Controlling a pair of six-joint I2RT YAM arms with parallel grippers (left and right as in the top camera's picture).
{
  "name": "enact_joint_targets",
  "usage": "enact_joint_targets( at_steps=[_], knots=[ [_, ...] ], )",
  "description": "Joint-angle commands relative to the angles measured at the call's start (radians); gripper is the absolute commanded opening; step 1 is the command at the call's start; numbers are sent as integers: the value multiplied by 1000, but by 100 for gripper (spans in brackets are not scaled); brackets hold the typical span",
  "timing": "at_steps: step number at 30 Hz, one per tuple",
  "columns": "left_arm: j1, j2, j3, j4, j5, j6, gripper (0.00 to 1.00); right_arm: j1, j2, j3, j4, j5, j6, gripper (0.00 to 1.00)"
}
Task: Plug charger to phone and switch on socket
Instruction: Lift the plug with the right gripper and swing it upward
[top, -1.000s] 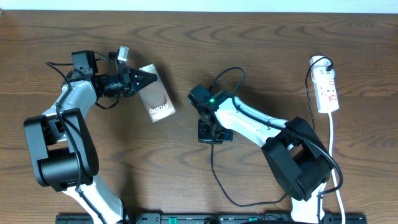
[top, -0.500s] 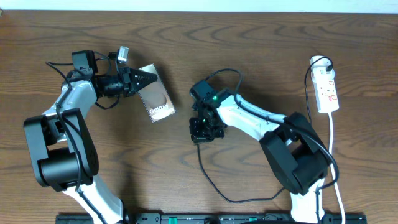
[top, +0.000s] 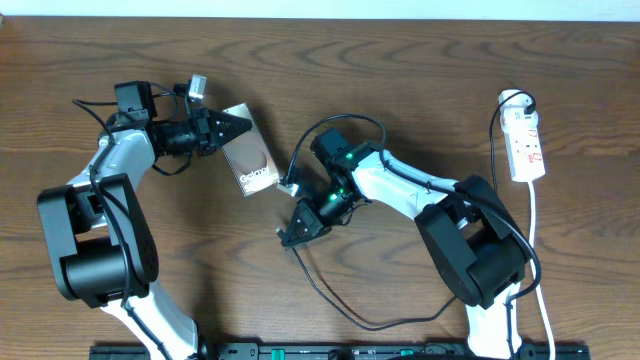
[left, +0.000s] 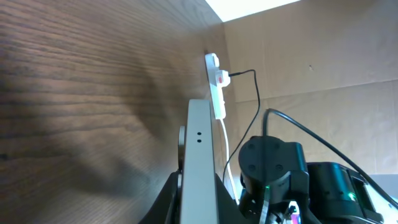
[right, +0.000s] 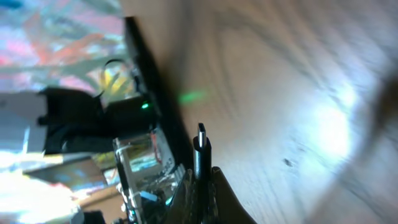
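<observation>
The phone (top: 258, 165) is a pale slab with "Galaxy" lettering, left of the table's centre. My left gripper (top: 240, 126) is shut on its far edge. The left wrist view shows the phone's grey edge (left: 199, 143) clamped between the jaws. My right gripper (top: 288, 238) points toward the lower left, below and right of the phone and apart from it. It is shut on the charger's black plug (right: 202, 148), whose tip sticks out past the fingers. The charger's thin cable (top: 345, 310) trails in a loop toward the front. The white socket (top: 526, 145) lies at the far right.
The socket's white cord (top: 537, 240) runs down the right side to the front edge. A black plug (top: 524, 101) sits at the socket's far end. A black rail (top: 330, 351) lines the front edge. Both arm bases stand near the front corners.
My right gripper has swung from pointing down near the centre to pointing lower left, carrying the charger plug and dragging its cable along. The left gripper and the phone have not moved.
</observation>
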Motion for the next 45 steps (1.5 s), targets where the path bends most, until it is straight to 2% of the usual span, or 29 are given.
enact_joint_targets(
  at_steps=[1,3,7,14,17,23,31,45],
  knots=[
    [2,-1,6,-2,30,6,7,9,6,-3,-5,-122,-149,1],
    [2,-1,6,-3,24,6,8,13,6,-3,-4,-139,-182,1],
    [2,-1,6,-2,19,6,8,14,6,-3,-4,-89,-159,1],
    [2,-1,6,-2,16,6,8,12,6,-3,-42,416,264,1],
    [2,-1,6,-2,16,6,8,11,6,-3,-82,552,351,1],
    [2,-1,6,-2,16,6,8,13,6,-3,-164,703,457,1],
    [2,-1,6,-2,16,6,7,50,6,-5,-276,787,556,1],
    [2,-1,6,-6,16,6,8,106,7,-5,-282,799,640,1]
  ],
)
